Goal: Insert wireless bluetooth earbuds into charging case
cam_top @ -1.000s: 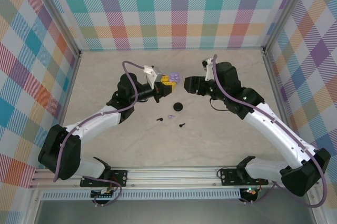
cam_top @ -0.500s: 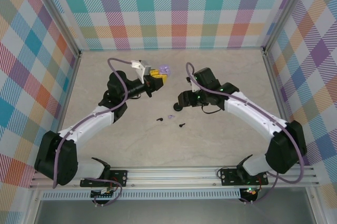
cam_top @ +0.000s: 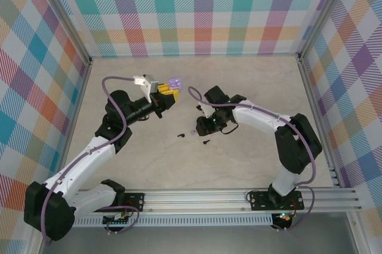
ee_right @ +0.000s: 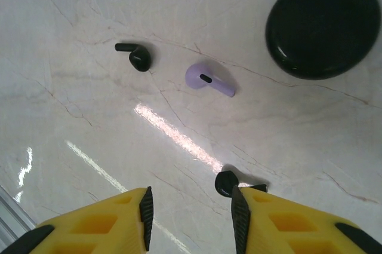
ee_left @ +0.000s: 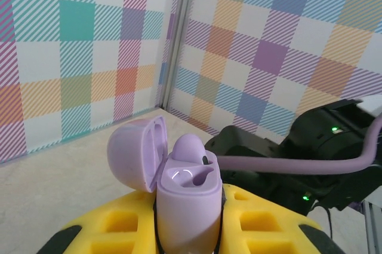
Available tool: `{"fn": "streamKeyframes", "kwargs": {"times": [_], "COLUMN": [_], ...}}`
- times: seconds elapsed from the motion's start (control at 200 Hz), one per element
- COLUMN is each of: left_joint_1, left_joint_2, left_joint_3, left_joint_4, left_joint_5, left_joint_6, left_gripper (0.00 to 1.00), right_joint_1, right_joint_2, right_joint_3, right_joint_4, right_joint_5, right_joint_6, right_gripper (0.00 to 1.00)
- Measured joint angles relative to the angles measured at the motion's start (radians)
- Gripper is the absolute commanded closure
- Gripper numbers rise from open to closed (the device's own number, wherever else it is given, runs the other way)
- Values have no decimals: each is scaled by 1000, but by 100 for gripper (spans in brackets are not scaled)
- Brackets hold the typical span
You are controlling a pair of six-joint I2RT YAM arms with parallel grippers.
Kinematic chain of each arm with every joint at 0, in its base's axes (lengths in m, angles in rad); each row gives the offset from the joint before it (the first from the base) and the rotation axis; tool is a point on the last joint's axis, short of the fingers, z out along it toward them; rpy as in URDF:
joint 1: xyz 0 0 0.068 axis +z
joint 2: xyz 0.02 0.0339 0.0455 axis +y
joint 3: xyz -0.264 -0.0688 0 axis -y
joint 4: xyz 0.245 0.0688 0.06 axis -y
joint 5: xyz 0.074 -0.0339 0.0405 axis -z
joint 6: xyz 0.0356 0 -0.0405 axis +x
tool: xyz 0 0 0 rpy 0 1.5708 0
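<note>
So, above the far part of the worktop (cam_top: pixel 256 164) the left gripper (ee_left: pixel 186 230) clamps the open lilac case (ee_left: pixel 186 197), one lilac earbud (ee_left: pixel 191 146) sitting inside. The right gripper (ee_right: pixel 192 209) hangs wide near centre over the black case (ee_right: pixel 322 24), the loose lilac earbud (ee_right: pixel 210 79) and two black earbuds (ee_right: pixel 136 55)

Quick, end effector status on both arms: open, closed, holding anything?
Left end effector: closed on the lilac charging case, whose lid is open.
Right end effector: open, holding nothing, a black earbud beside one finger.
</note>
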Motion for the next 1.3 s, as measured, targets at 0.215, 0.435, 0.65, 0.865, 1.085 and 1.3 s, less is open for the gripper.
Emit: {"fn": "streamKeyframes", "kwargs": {"times": [0.215,0.435,0.65,0.865,1.085,1.3], "left_joint_1": [0,2,2,2,2,2], "left_joint_2": [-23,-23,-23,-23,-23,-23], "left_joint_3": [-11,-16,-16,-16,-17,-17], "left_joint_4": [-37,-38,-42,-45,-45,-45], "left_joint_5": [-10,-28,-28,-28,-28,-28], "left_joint_6": [0,0,0,0,0,0], "left_gripper": [96,96,96,97,96,97], "right_joint_1": [14,14,19,19,19,19], "right_joint_2": [77,173,244,301,327,343], "right_joint_3": [66,141,205,260,273,280], "right_joint_4": [-1,-15,-37,-71,-99,-112], "right_joint_5": [-6,-2,-2,-2,-3,-3], "right_joint_6": [-72,-134,-177,-207,-227,-246], "right_gripper": [61,62,60,56,54,59]}}
